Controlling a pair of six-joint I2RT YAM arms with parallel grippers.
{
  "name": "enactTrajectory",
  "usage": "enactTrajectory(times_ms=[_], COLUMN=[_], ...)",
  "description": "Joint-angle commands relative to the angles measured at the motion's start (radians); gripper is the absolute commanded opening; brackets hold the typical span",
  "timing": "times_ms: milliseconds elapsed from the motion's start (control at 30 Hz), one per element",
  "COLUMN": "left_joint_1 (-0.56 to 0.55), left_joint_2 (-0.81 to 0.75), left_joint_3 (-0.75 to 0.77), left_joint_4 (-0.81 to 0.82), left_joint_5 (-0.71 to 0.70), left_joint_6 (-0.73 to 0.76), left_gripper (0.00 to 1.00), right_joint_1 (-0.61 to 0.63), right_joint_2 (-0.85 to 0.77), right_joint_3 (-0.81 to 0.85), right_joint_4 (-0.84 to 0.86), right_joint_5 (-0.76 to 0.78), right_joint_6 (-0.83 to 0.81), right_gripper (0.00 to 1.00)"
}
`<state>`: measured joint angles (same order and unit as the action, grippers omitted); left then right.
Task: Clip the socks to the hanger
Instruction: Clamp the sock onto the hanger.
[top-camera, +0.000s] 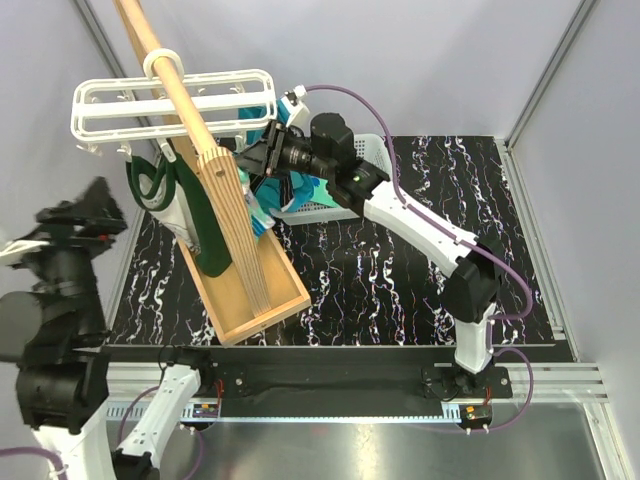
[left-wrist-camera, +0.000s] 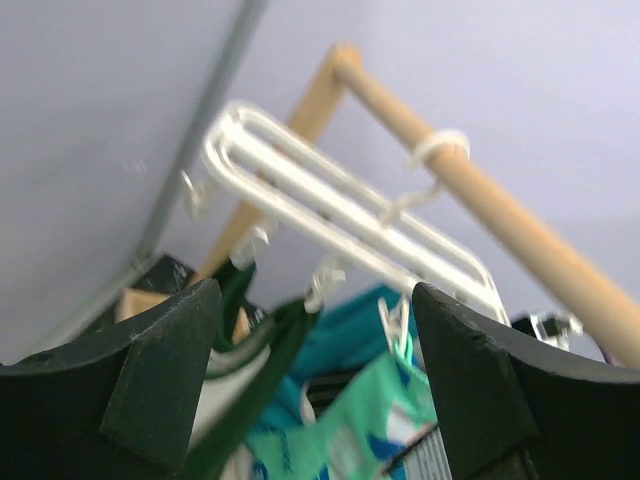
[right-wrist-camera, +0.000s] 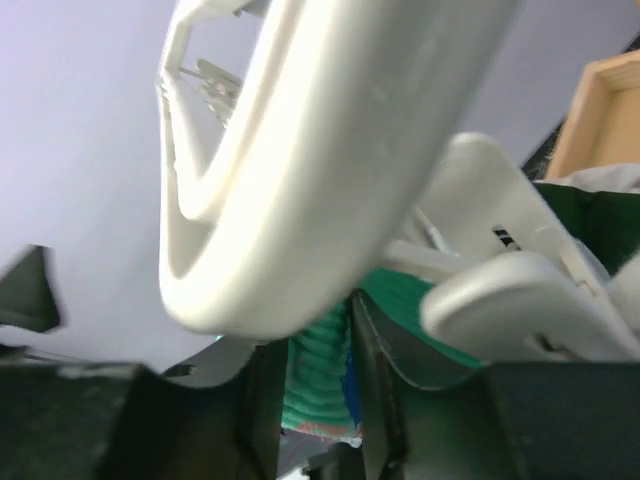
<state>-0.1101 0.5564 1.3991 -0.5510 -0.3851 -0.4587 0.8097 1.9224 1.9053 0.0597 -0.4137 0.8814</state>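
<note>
The hanger (top-camera: 175, 100) hangs by its hook on the pole (top-camera: 165, 70), above the table's (top-camera: 400, 290) far left corner — the stand (top-camera: 240, 290) beneath it, the basket (top-camera: 378, 148) to its right. A sock (right-wrist-camera: 315, 370) hangs under the hanger's right end, between the right gripper's (top-camera: 258, 160) fingers.

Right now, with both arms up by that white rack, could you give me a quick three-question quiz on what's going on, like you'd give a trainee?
1. True or false: the hanger hangs from the wooden pole.
2. The left hand is: A) wide open and empty; B) clamped on the hanger; C) gripping the pole.
3. Fill in: the sock between the right hand fingers is mint ___.
Key: 1 true; 2 A; 3 green.
</note>
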Motion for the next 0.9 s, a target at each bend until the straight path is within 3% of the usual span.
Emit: enactTrajectory(times_ms=[0,167,367,533,700,867], left_joint_1=[-0.002,0.000,-0.002,0.000,-0.002,0.000], left_joint_2=[0.114,0.186,0.174,0.177,0.168,0.168], left_joint_3=[0.145,0.222,0.183,0.167,0.124,0.097], left_joint_4=[-0.047,-0.115,-0.110,-0.121,-0.092,-0.087], left_joint_5=[-0.164,-0.115,-0.038,-0.009,0.020,0.046], left_joint_6=[0.158,0.147,0.114,0.098,0.063,0.043], left_gripper=[0.82,0.82,0.82,0.82,0.82,0.82], right_joint_1=[-0.015,-0.018,-0.018,-0.017,-0.018,0.002], right_joint_2=[0.024,0.006,-0.118,-0.221,-0.180,-0.021], right_joint_3=[0.106,0.107,-0.070,-0.357,-0.530,-0.534], right_joint_4=[-0.124,-0.210,-0.224,-0.074,0.067,0.207], right_joint_5=[-0.031,-0.080,-0.115,-0.160,-0.166,-0.237], right_joint_6=[-0.146,-0.225,-0.330,-0.386,-0.397,-0.377], right_gripper=[0.39,0.55,0.74,0.82,0.82,0.81])
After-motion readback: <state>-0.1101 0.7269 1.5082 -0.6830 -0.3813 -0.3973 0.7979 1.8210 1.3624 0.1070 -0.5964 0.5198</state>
